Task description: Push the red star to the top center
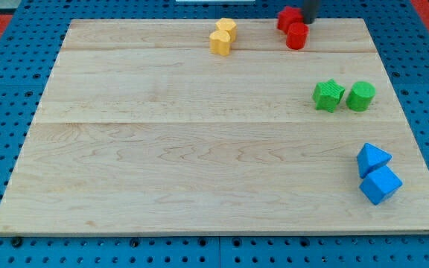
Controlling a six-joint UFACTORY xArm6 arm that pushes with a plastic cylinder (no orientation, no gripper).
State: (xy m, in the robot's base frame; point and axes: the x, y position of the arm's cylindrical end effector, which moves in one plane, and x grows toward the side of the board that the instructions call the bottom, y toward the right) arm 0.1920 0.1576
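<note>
Camera view: red star (287, 18) lies at the worktop's (199, 149) top edge, touched on its right by my tip (308, 21); no jaws are fitted.

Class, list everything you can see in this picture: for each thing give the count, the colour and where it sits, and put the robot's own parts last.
yellow blocks: 2, yellow, touching, top edge at the centre
red blocks: 2, red, touching, top edge right of centre; the back one is the star
green star: 1, green, right side
green cylinder: 1, green, just right of the star
blue blocks: 2, blue, touching, lower right
board: 1, pale wood, fills the view
my tip: 1, dark rod, against the red blocks' right side
</note>
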